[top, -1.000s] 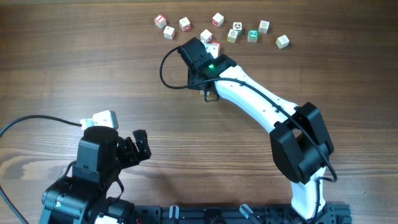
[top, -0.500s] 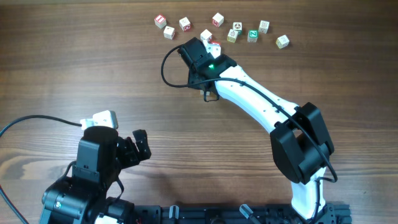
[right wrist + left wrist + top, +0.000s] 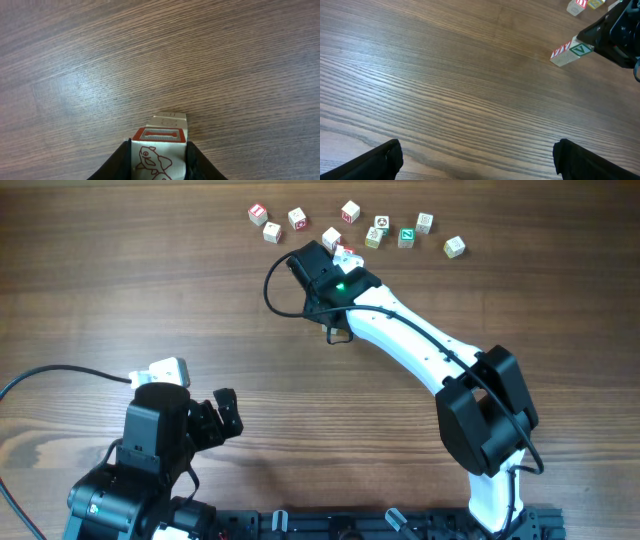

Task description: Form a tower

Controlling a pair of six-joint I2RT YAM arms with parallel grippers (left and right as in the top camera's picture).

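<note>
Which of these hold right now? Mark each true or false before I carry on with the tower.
1. The right fingers are shut on a cube with red print. True.
2. The left fingers hold a cube. False: they stand open with nothing between them.
3. Loose cubes lie scattered at the far side of the table. True.
4. The left arm reaches in among those cubes. False: it sits at the near side, well apart from them.
</note>
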